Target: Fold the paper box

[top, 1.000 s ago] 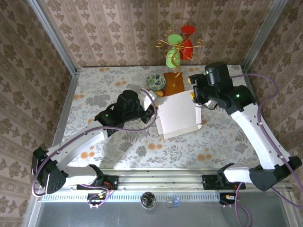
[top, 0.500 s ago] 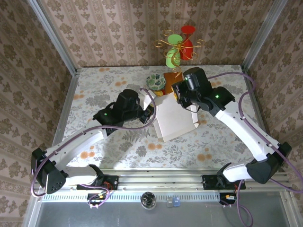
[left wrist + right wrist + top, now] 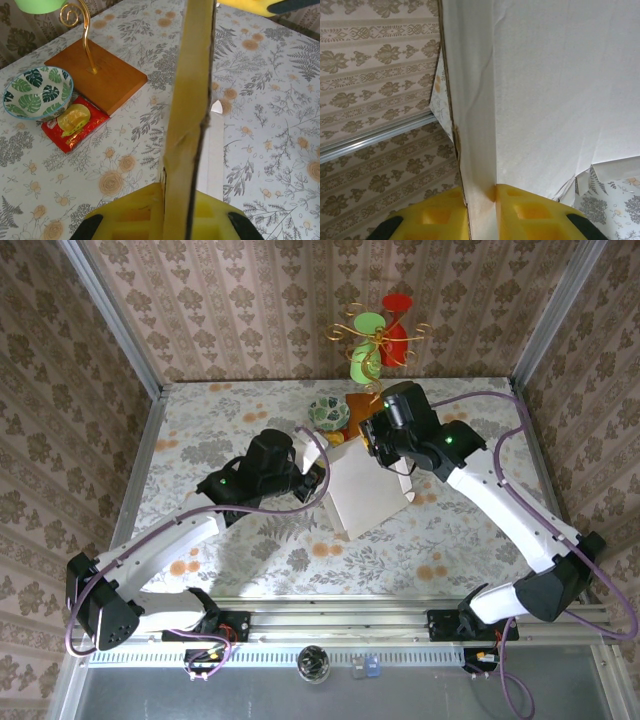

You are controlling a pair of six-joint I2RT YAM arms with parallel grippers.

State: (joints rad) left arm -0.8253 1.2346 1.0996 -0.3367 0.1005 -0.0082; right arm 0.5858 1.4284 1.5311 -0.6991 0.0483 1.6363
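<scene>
At mid-table the paper box (image 3: 368, 495) sits slightly turned, its left edge still clamped in the left gripper (image 3: 175, 212), while the right gripper (image 3: 481, 207), earlier spread off its right side, now pinches its far flap.

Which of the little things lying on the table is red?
The flat packet, lying beside the leaf-patterned bowl at the edge of the wooden board. The bowl is green and white, and the board is orange-brown.

Left hand (image 3: 324, 474), right hand (image 3: 380, 445) pinched tight, arms inward
</scene>
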